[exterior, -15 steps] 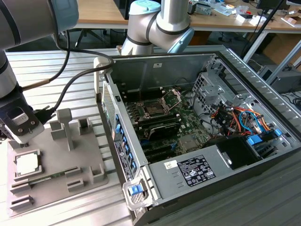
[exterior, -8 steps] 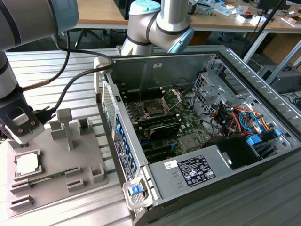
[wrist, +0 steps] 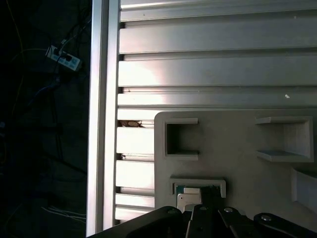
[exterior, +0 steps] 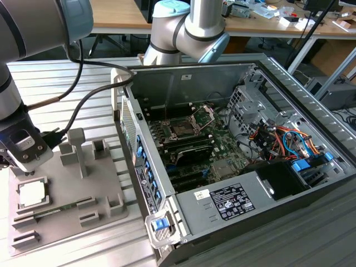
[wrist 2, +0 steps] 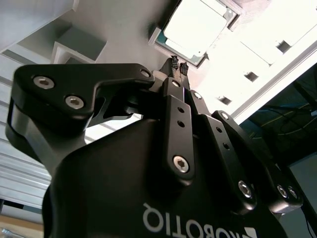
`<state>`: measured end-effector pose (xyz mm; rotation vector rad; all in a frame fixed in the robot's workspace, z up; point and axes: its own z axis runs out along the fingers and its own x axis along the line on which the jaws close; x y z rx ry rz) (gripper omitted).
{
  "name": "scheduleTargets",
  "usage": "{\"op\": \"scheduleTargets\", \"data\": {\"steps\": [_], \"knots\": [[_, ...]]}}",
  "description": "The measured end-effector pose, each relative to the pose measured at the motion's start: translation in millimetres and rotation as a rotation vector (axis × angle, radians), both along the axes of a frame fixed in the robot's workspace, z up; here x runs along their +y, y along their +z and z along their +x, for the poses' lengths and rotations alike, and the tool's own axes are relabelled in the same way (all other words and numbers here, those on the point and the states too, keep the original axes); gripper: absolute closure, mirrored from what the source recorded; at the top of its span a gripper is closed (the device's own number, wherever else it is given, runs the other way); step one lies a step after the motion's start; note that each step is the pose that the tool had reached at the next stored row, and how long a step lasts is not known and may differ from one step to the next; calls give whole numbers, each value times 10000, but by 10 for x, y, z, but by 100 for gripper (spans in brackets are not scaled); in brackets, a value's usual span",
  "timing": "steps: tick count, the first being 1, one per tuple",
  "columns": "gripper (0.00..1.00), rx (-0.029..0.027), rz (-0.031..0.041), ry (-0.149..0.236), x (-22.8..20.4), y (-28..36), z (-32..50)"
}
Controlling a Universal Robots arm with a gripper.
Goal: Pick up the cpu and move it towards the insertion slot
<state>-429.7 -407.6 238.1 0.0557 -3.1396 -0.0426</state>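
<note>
Cpu [exterior: 31, 192], a thin square chip with a silvery top, lies flat in a shallow walled pocket of a grey tray [exterior: 100, 183]. The tray rests on a ribbed metal worktop [exterior: 100, 100], just beside the open computer case [exterior: 189, 83], on the exterior view's left of it. The chip sits at the tray end farthest from the case. The insertion slot [exterior: 182, 128], a dark square socket with its silver frame raised, lies inside the case on the green board, well apart from the chip.

The claw [wrist 2: 179, 64] hangs over the chip, on the side away from the case. In the second wrist view its two black tips are drawn together with nothing between them, aimed at the near edge of the cpu [wrist 2: 195, 29] and apart from it. In the first wrist view the cpu [wrist: 188, 199] shows pale inside its pocket, partly behind a dark finger.

Judged risks: the chip is thin and hemmed by the pocket walls, so there is little edge to grip. An off-centre grip could tilt it, jam a corner against a wall, or let it slip. Between chip and slot stands the case's side wall, which a low carry could strike. A chip dropped or skewed over the socket might harm its fine contacts.
</note>
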Motion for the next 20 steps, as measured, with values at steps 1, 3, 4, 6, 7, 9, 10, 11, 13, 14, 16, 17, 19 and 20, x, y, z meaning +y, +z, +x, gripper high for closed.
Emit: {"op": "scheduleTargets", "data": {"steps": [1,3,4,6,7,9,10,11,13,14,16,17,19,20], "knots": [[89,0,1,0,0,-1,0],[89,0,1,0,0,-5,0],[89,-1,1,0,0,-7,0],[89,0,0,0,0,-14,0],[89,0,0,0,0,-16,0],[89,0,0,0,-2,-23,0],[89,0,1,0,-3,-26,0],[89,0,0,0,-4,-30,0],[89,0,0,0,-7,-35,0],[89,0,0,0,-9,-38,0],[89,-2,1,0,-14,-45,0],[89,-1,1,2,-19,-46,1],[89,0,0,0,-28,-49,0],[89,-2,1,0,-31,-52,0]]}}
